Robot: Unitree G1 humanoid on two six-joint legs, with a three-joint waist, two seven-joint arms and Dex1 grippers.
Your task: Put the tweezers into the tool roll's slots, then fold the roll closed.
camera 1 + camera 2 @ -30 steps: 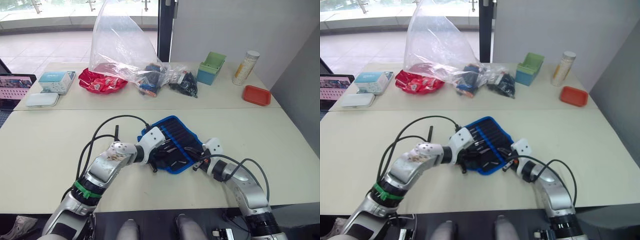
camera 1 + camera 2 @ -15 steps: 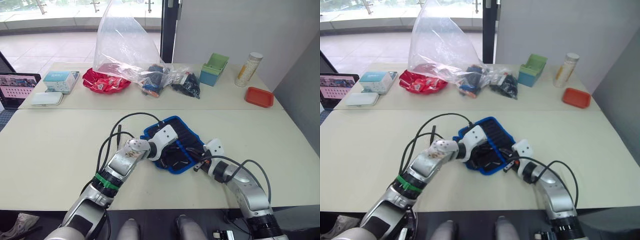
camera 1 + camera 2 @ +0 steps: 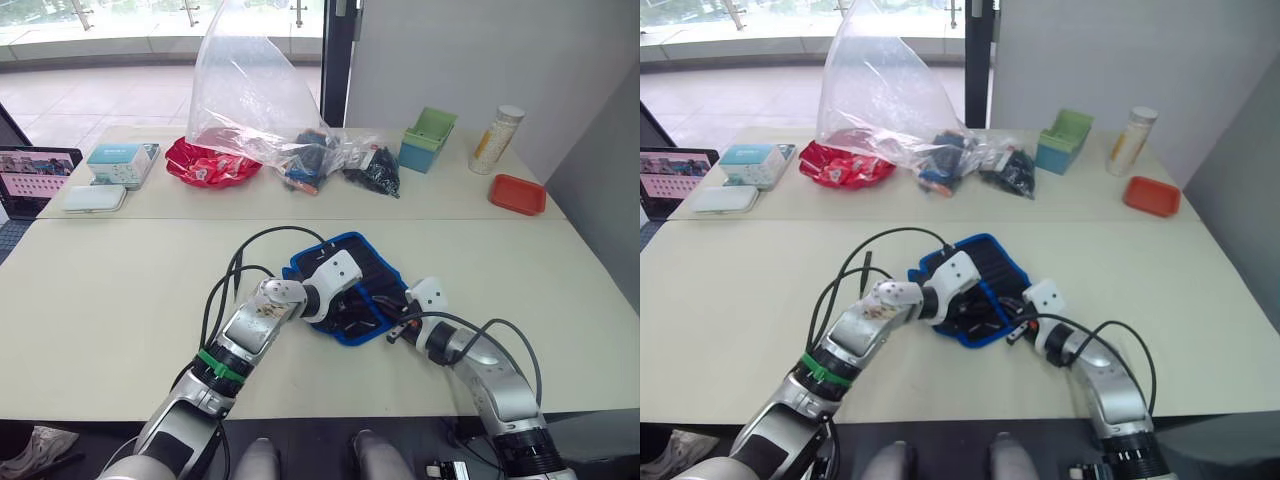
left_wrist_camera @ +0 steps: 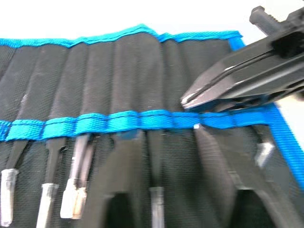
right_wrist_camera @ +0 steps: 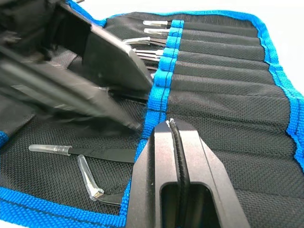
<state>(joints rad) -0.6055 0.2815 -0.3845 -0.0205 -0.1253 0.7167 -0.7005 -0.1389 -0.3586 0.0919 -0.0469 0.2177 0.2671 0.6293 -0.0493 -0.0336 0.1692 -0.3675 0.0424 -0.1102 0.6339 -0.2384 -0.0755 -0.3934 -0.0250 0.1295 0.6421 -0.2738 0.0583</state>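
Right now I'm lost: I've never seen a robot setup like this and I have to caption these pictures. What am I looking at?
A two-armed humanoid robot works at a pale table. The two wide pictures come from its head, looking down. The two close-ups come from cameras on its wrists. An unrolled tool roll with blue edging lies before it. Several tweezers sit in its slots. The left claw is open over the slots. The right claw is shut, its tip at the roll's blue band. A plastic bag sits farther back.
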